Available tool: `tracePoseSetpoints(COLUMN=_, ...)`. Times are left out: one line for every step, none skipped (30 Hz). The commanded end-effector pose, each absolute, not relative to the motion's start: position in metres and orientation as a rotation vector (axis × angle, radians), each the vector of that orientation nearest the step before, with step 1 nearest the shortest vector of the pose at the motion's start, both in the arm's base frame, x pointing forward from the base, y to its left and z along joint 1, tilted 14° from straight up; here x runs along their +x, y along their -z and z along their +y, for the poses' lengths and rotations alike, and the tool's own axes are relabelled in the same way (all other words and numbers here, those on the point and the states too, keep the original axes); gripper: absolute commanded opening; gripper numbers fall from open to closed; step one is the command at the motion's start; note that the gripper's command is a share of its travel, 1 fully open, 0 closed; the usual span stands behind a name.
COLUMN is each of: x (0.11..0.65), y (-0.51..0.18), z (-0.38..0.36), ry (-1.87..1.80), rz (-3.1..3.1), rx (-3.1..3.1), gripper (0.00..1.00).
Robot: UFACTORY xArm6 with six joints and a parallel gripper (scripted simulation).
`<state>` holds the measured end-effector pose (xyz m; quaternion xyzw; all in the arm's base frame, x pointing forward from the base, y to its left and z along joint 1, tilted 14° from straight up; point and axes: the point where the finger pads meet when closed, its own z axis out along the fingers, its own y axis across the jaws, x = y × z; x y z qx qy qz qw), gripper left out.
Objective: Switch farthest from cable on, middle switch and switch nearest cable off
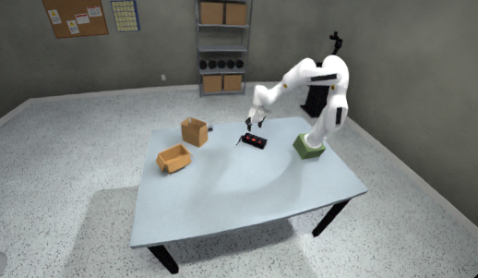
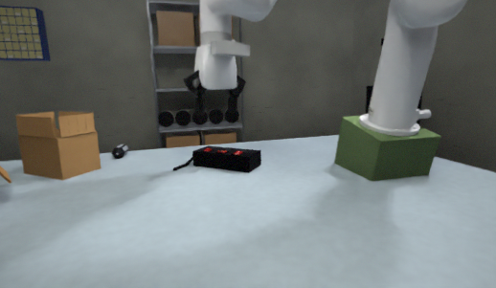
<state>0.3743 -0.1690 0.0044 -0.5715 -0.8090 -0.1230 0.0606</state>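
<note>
The pincer [image 2: 215,103], fingers wide apart and holding nothing, hangs above the power strip [image 2: 227,158], whose long axis runs sideways

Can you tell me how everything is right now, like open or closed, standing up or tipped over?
Gripper: open, empty, hanging above the table, touching nothing.
Power strip: flat on the table, switches facing up; on or off cannot be told.
Upright box: standing, flaps open.
Other box: open, sitting flat on the table.
Small dark cylinder: lying on its side.
Shelf rack: upright, boxes on it.
</note>
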Motion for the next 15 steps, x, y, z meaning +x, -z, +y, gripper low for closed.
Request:
tracePoseSetpoints(x=0.375, y=0.001, z=-0.167, ry=0.312, rz=-2.170, rx=-2.036, gripper=1.00)
tracePoseSetpoints(x=0.375, y=0.001, z=-0.167, ry=0.312, rz=-2.170, rx=-2.036, gripper=1.00)
tracePoseSetpoints(x=0.375, y=0.001, z=-0.167, ry=0.312, rz=-2.170, rx=-2.036, gripper=1.00)
tracePoseSetpoints(x=0.375, y=0.002, z=-0.167, ry=0.295, rz=-2.005, rx=-2.182, gripper=1.00)
tracePoseSetpoints(x=0.375, y=0.004, z=-0.166, ry=0.294, rz=-1.960, rx=-2.218, gripper=1.00)
tracePoseSetpoints(x=0.375, y=0.005, z=-0.166, ry=0.293, rz=-1.919, rx=-2.250, gripper=1.00)
tracePoseSetpoints(x=0.375, y=0.006, z=-0.165, ry=0.291, rz=-1.872, rx=-2.286, gripper=1.00)
tracePoseSetpoints(x=0.375, y=0.008, z=-0.165, ry=0.288, rz=-1.814, rx=-2.329, gripper=1.00)
tracePoseSetpoints(x=0.375, y=0.009, z=-0.164, ry=0.285, rz=-1.751, rx=-2.372, gripper=1.00)
tracePoseSetpoints(x=0.374, y=0.010, z=-0.163, ry=0.281, rz=-1.687, rx=-2.414, gripper=1.00)
tracePoseSetpoints(x=0.374, y=0.011, z=-0.163, ry=0.277, rz=-1.623, rx=-2.453, gripper=1.00)
tracePoseSetpoints(x=0.374, y=0.013, z=-0.163, ry=0.272, rz=-1.558, rx=-2.491, gripper=1.00)
tracePoseSetpoints(x=0.374, y=0.014, z=-0.162, ry=0.268, rz=-1.492, rx=-2.526, gripper=1.00)
tracePoseSetpoints(x=0.374, y=0.015, z=-0.162, ry=0.263, rz=-1.425, rx=-2.561, gripper=1.00)
tracePoseSetpoints(x=0.374, y=0.016, z=-0.161, ry=0.258, rz=-1.358, rx=-2.593, gripper=1.00)
